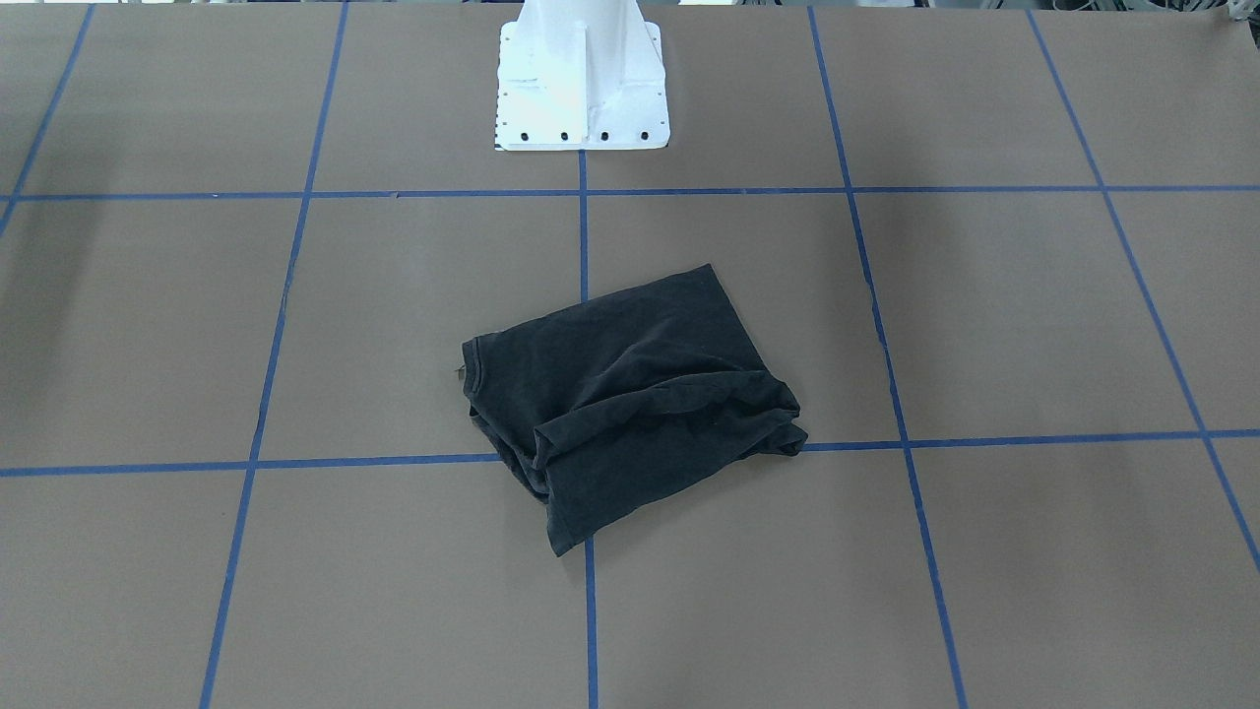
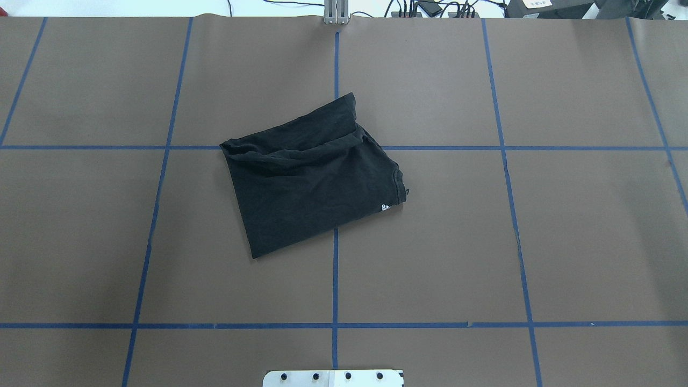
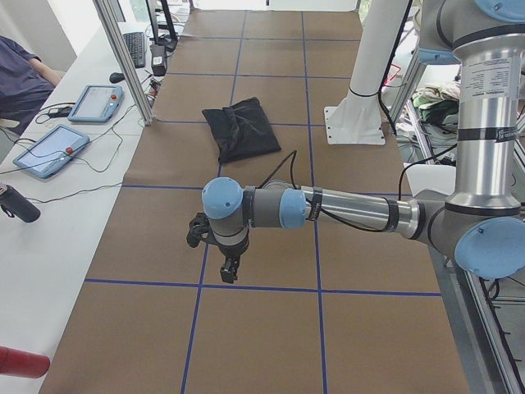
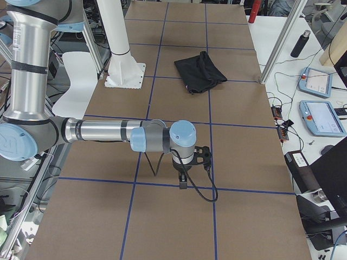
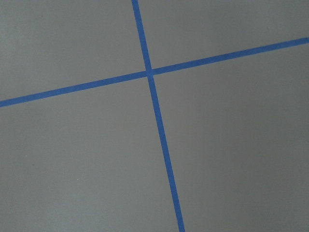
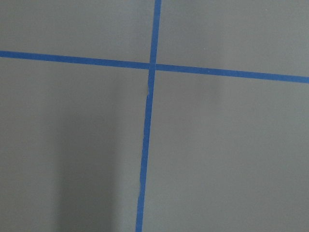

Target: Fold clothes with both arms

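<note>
The black T-shirt [image 2: 312, 177] lies folded into a wrinkled, roughly square bundle at the table's middle, with only a small white bit of print [image 2: 385, 207] showing at one edge. It also shows in the front view [image 1: 630, 394] and both side views [image 3: 240, 130] [image 4: 199, 70]. My left gripper [image 3: 221, 256] hangs over bare table far from the shirt, seen only from the side. My right gripper [image 4: 187, 172] does the same at the other end. I cannot tell whether either is open or shut. Both wrist views show only brown table and blue tape lines.
The white pedestal base [image 1: 583, 79] stands at the robot's side of the table. The brown table surface [image 2: 484, 242] carries a blue tape grid. Operator desks with tablets [image 3: 49, 149] [image 4: 321, 116], a seated person [image 3: 20, 82] and bottles [image 3: 16, 203] flank the far side.
</note>
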`<state>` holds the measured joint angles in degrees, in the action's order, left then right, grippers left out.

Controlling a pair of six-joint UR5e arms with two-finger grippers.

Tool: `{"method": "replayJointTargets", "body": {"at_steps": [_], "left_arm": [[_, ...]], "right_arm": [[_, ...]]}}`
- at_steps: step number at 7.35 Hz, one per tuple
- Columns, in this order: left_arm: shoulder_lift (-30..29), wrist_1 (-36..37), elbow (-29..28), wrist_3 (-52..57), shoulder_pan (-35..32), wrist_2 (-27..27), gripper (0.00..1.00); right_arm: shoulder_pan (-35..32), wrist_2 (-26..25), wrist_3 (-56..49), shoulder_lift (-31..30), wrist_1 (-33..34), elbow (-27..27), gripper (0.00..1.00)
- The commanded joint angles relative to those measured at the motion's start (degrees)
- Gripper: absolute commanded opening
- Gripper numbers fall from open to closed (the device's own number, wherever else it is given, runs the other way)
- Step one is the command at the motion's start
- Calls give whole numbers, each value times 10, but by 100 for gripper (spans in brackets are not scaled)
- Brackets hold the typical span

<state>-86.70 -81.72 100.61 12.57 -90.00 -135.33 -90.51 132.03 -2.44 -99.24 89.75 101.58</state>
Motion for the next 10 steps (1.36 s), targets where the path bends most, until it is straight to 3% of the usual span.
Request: {"method": "replayJointTargets", "body": {"at_steps": [1, 10], "left_arm": [[0, 0, 0, 0, 0, 1, 100], [0, 0, 1, 0, 1, 0, 100]], "right_arm": [[1, 1, 1, -2, 0, 0, 100], [1, 22, 2, -2, 0, -1, 100]]}}
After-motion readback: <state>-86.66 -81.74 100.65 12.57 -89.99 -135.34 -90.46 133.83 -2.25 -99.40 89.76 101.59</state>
